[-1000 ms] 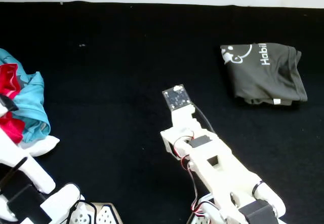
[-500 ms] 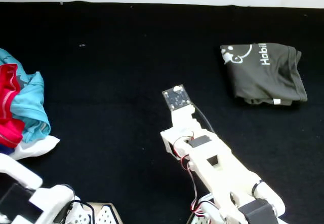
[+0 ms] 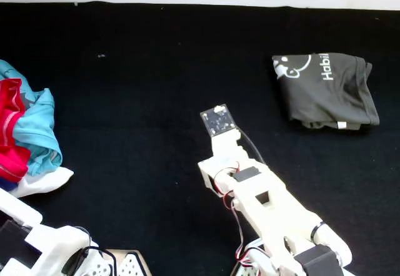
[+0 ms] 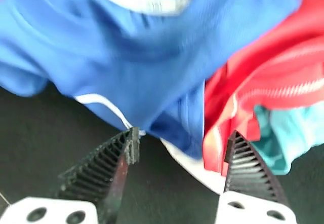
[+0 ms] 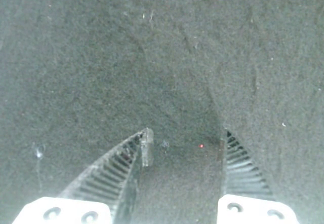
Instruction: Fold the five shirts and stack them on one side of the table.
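My left gripper (image 4: 184, 137) stands with its jaws wide apart and nothing between them, pointed at the edge of the heap of unfolded shirts (image 3: 28, 132). Past it I see the blue shirt (image 4: 126, 46) with its white piping, the red shirt (image 4: 263, 82) touching it, a bit of the teal shirt (image 4: 288, 127) and a strip of the white shirt (image 4: 187, 165) under them, all 4 rumpled together. In the high view that heap sits at 9 o'clock on the black table (image 3: 144, 70), against its edge. My left arm (image 3: 37, 251) is tucked in at 7 o'clock, just short of the white cloth. My right gripper (image 5: 186, 134) is likewise spread apart and empty, pointing down at bare black cloth close beneath it. My right arm (image 3: 262, 195) comes in from 5 o'clock and ends near the table's middle. 1 folded black shirt (image 3: 326, 88) with white print lies alone at 2 o'clock, well apart from both arms and from the heap
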Robot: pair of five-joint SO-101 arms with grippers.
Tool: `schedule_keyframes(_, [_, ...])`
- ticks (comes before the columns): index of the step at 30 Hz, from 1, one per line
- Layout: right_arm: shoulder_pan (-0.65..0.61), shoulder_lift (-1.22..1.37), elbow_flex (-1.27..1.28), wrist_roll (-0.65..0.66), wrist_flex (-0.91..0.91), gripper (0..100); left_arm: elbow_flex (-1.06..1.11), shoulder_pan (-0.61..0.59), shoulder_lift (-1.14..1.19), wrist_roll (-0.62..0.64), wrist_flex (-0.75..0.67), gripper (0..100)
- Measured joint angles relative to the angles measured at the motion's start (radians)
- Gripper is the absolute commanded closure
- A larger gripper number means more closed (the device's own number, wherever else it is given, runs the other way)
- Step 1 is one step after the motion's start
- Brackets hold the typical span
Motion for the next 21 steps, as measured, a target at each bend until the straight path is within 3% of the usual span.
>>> schedule_keyframes(13, [0.000, 0.000, 0.000, 0.000, 0.000, 78.6, 0.064, -0.015, 0.009, 0.000, -0.245, 72])
schedule_keyframes(21, [-0.003, 0.000, 0.000, 0.000, 0.000, 78.6, 0.078, 0.014, 0.196, 0.000, -0.278, 78])
